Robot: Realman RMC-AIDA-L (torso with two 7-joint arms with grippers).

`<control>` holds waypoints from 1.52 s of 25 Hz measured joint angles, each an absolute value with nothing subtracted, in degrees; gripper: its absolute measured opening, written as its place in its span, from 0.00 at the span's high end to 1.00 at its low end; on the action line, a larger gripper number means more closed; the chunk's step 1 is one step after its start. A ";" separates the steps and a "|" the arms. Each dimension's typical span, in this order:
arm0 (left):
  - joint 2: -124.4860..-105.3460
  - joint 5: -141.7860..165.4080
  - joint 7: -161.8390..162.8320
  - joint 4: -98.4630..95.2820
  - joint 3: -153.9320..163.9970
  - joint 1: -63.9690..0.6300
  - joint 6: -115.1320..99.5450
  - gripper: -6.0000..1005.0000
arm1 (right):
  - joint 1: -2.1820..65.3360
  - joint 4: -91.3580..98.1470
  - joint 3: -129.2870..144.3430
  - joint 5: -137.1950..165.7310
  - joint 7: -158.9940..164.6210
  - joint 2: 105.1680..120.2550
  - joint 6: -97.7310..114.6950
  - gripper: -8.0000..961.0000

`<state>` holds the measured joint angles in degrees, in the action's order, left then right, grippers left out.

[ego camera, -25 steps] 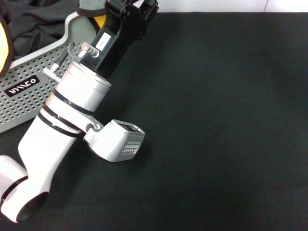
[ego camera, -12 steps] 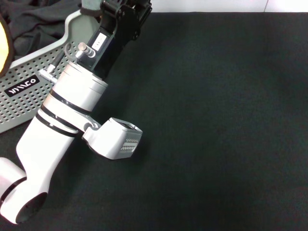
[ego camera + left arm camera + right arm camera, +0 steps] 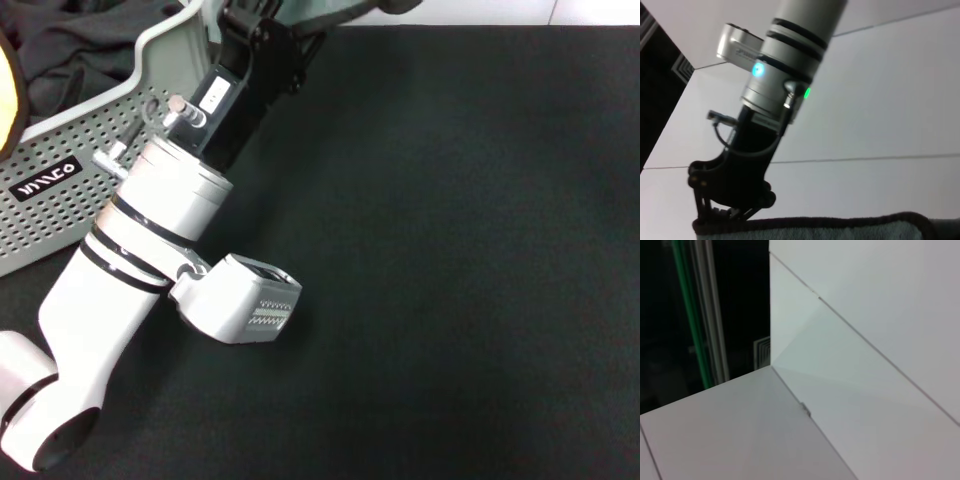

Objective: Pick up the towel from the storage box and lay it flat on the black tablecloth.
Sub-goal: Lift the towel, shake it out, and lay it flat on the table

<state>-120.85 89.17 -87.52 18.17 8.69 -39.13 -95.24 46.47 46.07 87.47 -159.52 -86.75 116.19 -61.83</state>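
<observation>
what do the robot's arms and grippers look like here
The left arm is glossy white, ringed by thin black bands, with a boxy white camera module and silver pins at the wrist. Above that sits a black wrist section with a small white label and a black gripper mount. The right arm is out of the head view.

The right gripper [image 3: 725, 207] reaches slightly upward from its white arm [image 3: 790, 55] onto the dark-trimmed edge of the towel [image 3: 850, 227]; blue and green lights glow on the wrist; a pale panelled wall [image 3: 880, 110] lies behind.
</observation>
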 joint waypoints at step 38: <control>-120.85 95.43 -50.00 18.29 14.31 -36.97 -100.04 0.49 | 44.35 28.43 84.83 -159.36 -90.91 116.19 -70.63 0.95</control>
